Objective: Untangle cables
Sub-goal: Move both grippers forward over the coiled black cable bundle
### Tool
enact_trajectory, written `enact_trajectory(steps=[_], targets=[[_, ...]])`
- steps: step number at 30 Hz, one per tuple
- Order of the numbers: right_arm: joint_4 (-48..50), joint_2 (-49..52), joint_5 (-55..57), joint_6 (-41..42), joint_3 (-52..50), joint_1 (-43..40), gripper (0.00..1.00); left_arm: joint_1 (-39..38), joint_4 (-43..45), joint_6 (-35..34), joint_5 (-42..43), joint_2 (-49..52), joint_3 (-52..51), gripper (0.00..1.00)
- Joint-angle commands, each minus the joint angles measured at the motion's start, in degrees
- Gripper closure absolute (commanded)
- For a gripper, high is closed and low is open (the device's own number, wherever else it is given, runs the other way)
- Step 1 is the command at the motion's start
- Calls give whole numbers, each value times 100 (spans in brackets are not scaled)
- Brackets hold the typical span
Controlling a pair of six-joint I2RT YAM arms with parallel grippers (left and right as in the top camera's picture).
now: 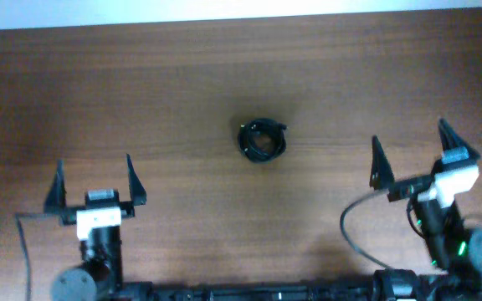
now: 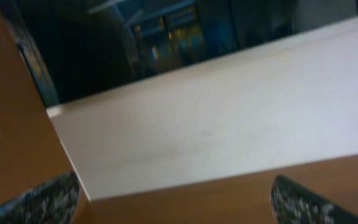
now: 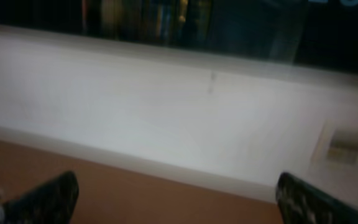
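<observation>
The cables (image 1: 263, 140) are a small tight bundle of thin black cords, lying on the brown wooden table (image 1: 182, 100) a little right of centre in the overhead view. My left gripper (image 1: 94, 179) is open and empty near the front left, well away from the bundle. My right gripper (image 1: 412, 150) is open and empty at the front right, to the right of the bundle. The left wrist view shows my left fingertips (image 2: 179, 199) spread wide over bare table. The right wrist view shows my right fingertips (image 3: 178, 198) spread wide too. The cables are out of both wrist views.
A white wall (image 2: 216, 118) runs along the table's far edge (image 1: 241, 21) and also shows in the right wrist view (image 3: 166, 118). A thick black arm wire (image 1: 351, 238) loops by the right arm's base.
</observation>
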Motion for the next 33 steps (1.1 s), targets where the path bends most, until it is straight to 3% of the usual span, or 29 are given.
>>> enact_trajectory(steps=[1,3,5,7,9,11,12,14,17,23,25,28,32,33], targets=[[-1220,1655,-612,-13,1580,24,1,-13,-890,140,-26,1510,1655,1],[-2166,2767,-1139,-11,2614,26,1,-13,-1908,140,116,2682,2863,1],[-2804,3969,-2686,44,3552,24,2,-13,-3204,142,887,4247,4439,1],[-2796,4695,-4498,361,3744,24,2,-13,-3773,136,1794,5283,5322,1],[-2774,5372,-5372,509,3738,26,1,-13,-3731,120,2669,5886,5534,1],[-2745,5941,-4951,981,3738,31,6,-13,-3670,-197,2966,6435,5668,1],[-2898,6186,-3987,1563,3740,116,8,-13,-3790,-483,2876,6664,5801,1],[-3261,6395,-2516,1976,3770,455,8,-13,-4487,-619,2756,7291,6432,1],[-3711,6649,-1711,2275,3904,981,8,-17,-5873,-870,2747,8535,7781,1],[-3622,6896,-1493,2267,3893,1495,3,-68,-5775,-872,5357,9567,7982,1],[-3351,6896,-1152,2317,3893,1598,3,-146,-5757,-1025,5051,9862,7982,1],[-3305,6994,-247,3414,3893,1602,3,-409,-5890,-2092,4741,10292,7980,1],[-3281,7318,-210,3641,3893,1602,3,-651,-5753,-2186,4675,10550,7976,1],[-3252,7364,-192,3644,3893,1600,3,-756,-5790,-2186,4599,10616,7971,5]])
